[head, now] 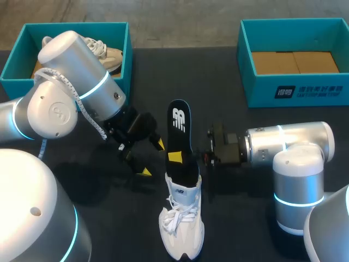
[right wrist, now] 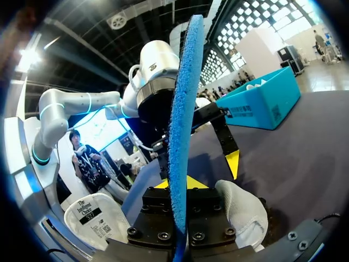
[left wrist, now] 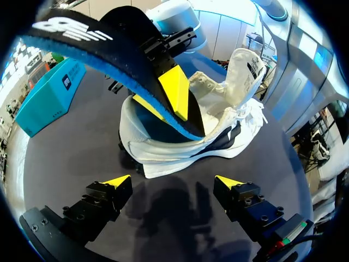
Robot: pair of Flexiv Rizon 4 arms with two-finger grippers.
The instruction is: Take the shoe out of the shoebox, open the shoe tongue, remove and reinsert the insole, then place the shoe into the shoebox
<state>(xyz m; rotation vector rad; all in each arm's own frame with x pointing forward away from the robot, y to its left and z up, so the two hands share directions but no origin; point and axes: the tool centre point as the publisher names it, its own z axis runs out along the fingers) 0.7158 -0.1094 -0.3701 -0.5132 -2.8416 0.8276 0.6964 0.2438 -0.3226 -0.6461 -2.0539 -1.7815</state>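
A white shoe [head: 181, 221] lies on the dark table, toe towards the front edge. A black insole with a blue underside [head: 178, 131] sticks up and back out of its opening. My right gripper [head: 175, 158] comes in from the right and is shut on the insole just above the shoe's collar. In the right wrist view the insole [right wrist: 182, 125] stands edge-on between the fingers of that gripper [right wrist: 179, 185]. My left gripper [head: 152, 159] hangs open just left of the shoe. In its own view the shoe [left wrist: 218, 131] and insole [left wrist: 109, 49] lie ahead of the empty left gripper [left wrist: 173, 183].
A teal shoebox [head: 126, 54] at the back left holds a second, light-coloured shoe [head: 106, 54]. Another teal shoebox [head: 297, 93] at the back right shows only its cardboard floor. Bare dark table lies between the boxes and at the front right.
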